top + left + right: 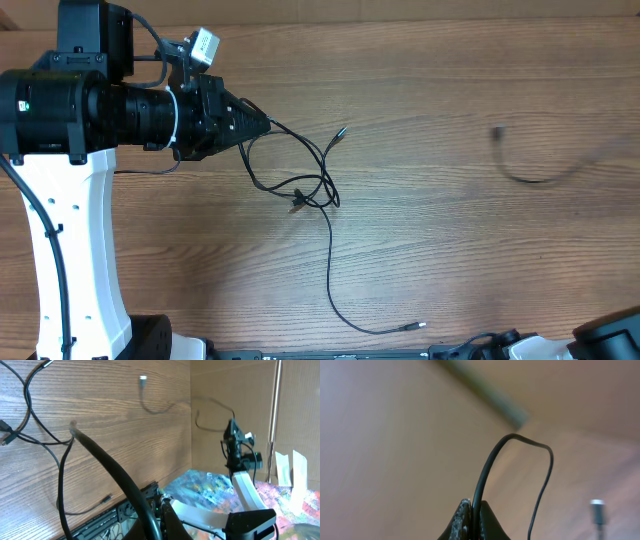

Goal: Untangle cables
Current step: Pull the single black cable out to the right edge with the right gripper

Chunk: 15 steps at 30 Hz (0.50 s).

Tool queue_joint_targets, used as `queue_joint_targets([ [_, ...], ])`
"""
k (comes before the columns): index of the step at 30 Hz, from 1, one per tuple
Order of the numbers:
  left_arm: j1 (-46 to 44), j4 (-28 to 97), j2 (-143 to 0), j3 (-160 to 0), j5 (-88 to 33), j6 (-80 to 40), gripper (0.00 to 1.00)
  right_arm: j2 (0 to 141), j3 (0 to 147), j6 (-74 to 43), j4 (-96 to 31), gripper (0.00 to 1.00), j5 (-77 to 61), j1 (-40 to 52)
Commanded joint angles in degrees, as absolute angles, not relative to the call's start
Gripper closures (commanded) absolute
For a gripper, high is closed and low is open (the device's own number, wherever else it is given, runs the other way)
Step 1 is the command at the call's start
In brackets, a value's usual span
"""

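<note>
Black cables (305, 190) lay knotted on the wooden counter (480, 260), just right of my left fingers (262, 125), which were pressed together on a strand leading into the knot. One plug end (342, 131) pointed away beyond the knot, and a long tail ran toward me to another plug (418, 325). My right fingers (471, 514) pinched a separate cord (490, 465) that arched up and over, near a blurred silvery tip (598, 509). Overhead it showed only as a blur, well apart from the tangle.
</note>
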<state>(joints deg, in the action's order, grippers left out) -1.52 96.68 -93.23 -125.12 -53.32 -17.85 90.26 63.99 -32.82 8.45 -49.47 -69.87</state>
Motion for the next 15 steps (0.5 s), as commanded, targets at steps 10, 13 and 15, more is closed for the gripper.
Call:
queue_joint_targets([
  [10,-2.0,96.8,-91.9,-126.1,-53.3,-17.8,0.96,92.1,65.4,-29.7,9.8,0.00,-47.8,-79.7],
  [13,-2.0,96.8,-91.9,-126.1,-53.3,-17.7,0.95,92.1,65.4,-29.7,12.9,0.00,-51.9,-78.4],
  [15,-2.0,96.8,-91.9,-126.1,-53.3,-17.5,0.95,92.1,65.4,-29.7,15.1,0.00,-55.2,-77.3],
])
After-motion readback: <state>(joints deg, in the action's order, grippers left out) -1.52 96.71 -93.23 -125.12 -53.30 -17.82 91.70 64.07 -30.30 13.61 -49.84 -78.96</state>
